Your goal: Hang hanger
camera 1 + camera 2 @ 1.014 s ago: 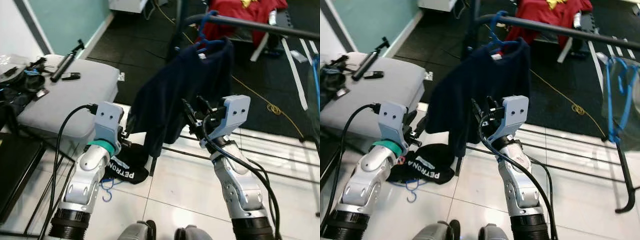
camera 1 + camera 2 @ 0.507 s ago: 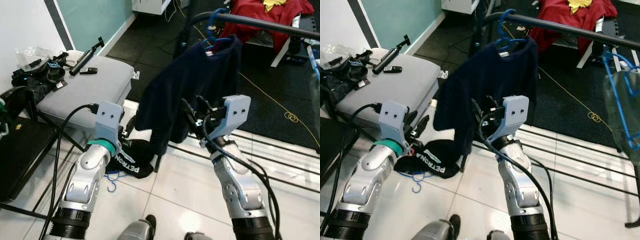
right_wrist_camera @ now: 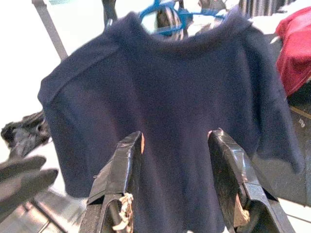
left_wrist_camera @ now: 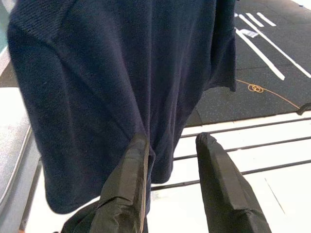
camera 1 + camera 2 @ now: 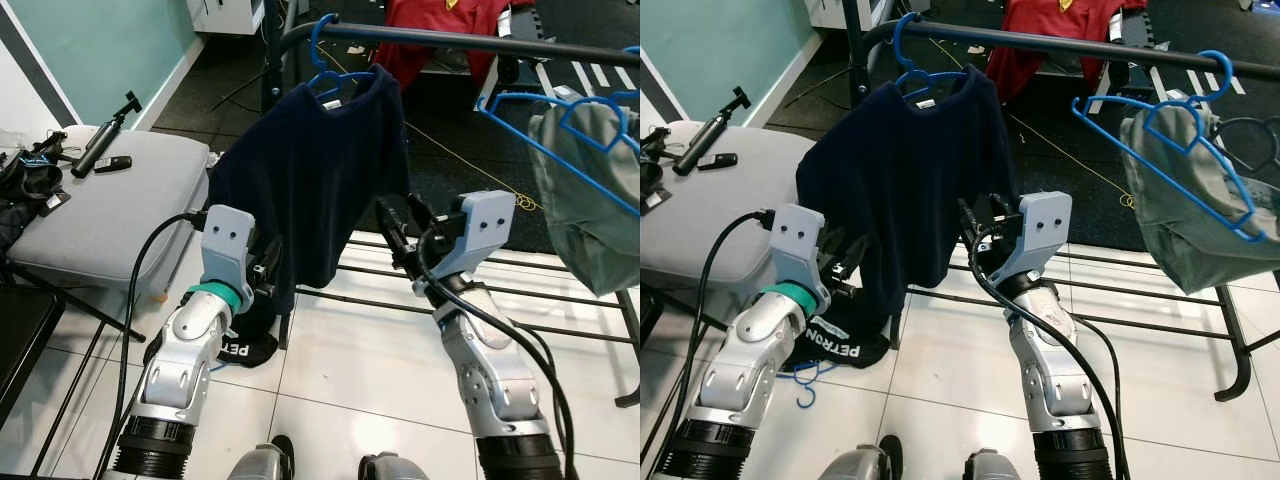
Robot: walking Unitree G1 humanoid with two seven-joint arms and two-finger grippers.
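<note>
A navy shirt [image 5: 310, 170] hangs on a blue hanger [image 5: 330, 75], whose hook is over the black rail [image 5: 450, 40] of a clothes rack. My left gripper [image 5: 270, 262] is open and empty, low by the shirt's left hem. In the left wrist view its fingers [image 4: 126, 194] point at the shirt [image 4: 121, 73] close ahead. My right gripper [image 5: 400, 222] is also open and empty, just right of the shirt's lower edge. The right wrist view frames the shirt [image 3: 170, 97] between its fingertips [image 3: 131, 145].
A second blue hanger with a grey-green garment [image 5: 580, 170] hangs further right on the rail. A grey padded bench [image 5: 100, 220] stands to the left. A black garment [image 5: 835, 345] and a loose blue hanger [image 5: 805, 385] lie on the tiles. The rack's base bars [image 5: 380, 300] cross the floor ahead.
The camera has swung, so the rack sits more centred and the second hanger with the grey-green garment has come into view. Both arms have moved, grippers open, and the shirt stays on the rail.
</note>
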